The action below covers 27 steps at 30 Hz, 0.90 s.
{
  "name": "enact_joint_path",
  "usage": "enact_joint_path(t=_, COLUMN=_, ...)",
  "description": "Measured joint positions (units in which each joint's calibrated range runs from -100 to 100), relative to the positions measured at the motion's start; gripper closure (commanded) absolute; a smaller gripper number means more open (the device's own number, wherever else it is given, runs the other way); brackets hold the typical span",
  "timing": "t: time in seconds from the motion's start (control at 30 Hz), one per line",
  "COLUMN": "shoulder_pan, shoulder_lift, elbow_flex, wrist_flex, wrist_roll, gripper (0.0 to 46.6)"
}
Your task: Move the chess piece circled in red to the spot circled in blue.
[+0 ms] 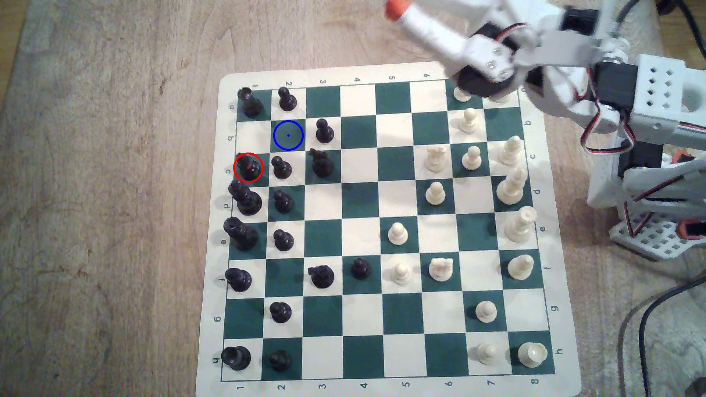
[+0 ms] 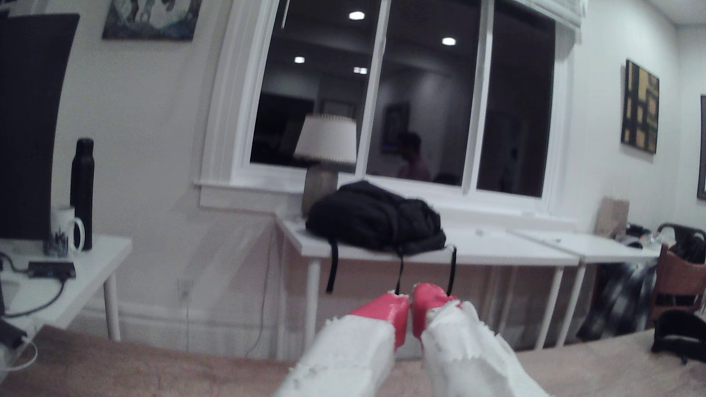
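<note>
Where the board (image 1: pixel 214 267) meets the wooden table at the exterior view's left, the black pieces stand in two columns, and the bishop (image 1: pixel 247 167) sits upright inside the red ring on a green square in column 1, row c. A black pawn (image 1: pixel 281 168) stands just beside it to the exterior view's right. The spot (image 1: pixel 288 135), a bare green square under the blue ring, lies one square diagonally away, in column 2, row b, with another pawn (image 1: pixel 324 131) on the next square to the right. Farther right, a black knight (image 1: pixel 320 163) stands in column 3, the middle of the board is mostly bare, and the white pieces gather along columns 5 to 8. At the upper right of the exterior view the arm (image 1: pixel 619 87) reaches over the board's corner, its gripper (image 1: pixel 397 9) raised high and well apart from the bishop. On the wrist view the gripper (image 2: pixel 412 301) points toward a window, its red fingertips (image 2: pixel 393 309) pressed together with nothing between them.
</note>
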<state>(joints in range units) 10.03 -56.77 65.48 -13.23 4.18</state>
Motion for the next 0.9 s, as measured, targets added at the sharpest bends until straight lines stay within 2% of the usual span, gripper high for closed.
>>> enact_joint_path(t=0.2, shoulder_pan=-2.0, shoulder_lift=8.5, elbow_flex=-7.5, wrist_flex=12.6, wrist_roll=0.0, gripper=46.4)
enact_joint_path(t=0.37, shoulder_pan=-2.6, shoulder_lift=18.3, elbow_flex=-15.0, wrist_flex=18.6, wrist_roll=-1.8, gripper=46.4)
enact_joint_path(t=0.53, shoulder_pan=-1.6, shoulder_lift=31.3, elbow_flex=-23.1, wrist_flex=19.0, wrist_roll=-3.4, gripper=46.4)
enact_joint_path(t=0.73, shoulder_pan=-3.9, shoulder_lift=40.0, elbow_flex=-26.0, wrist_flex=17.1, wrist_roll=-3.7, gripper=46.4)
enact_joint_path(t=0.9, shoulder_pan=-5.0, shoulder_lift=51.5, elbow_flex=-33.8, wrist_flex=16.3, wrist_roll=-3.7, gripper=46.4)
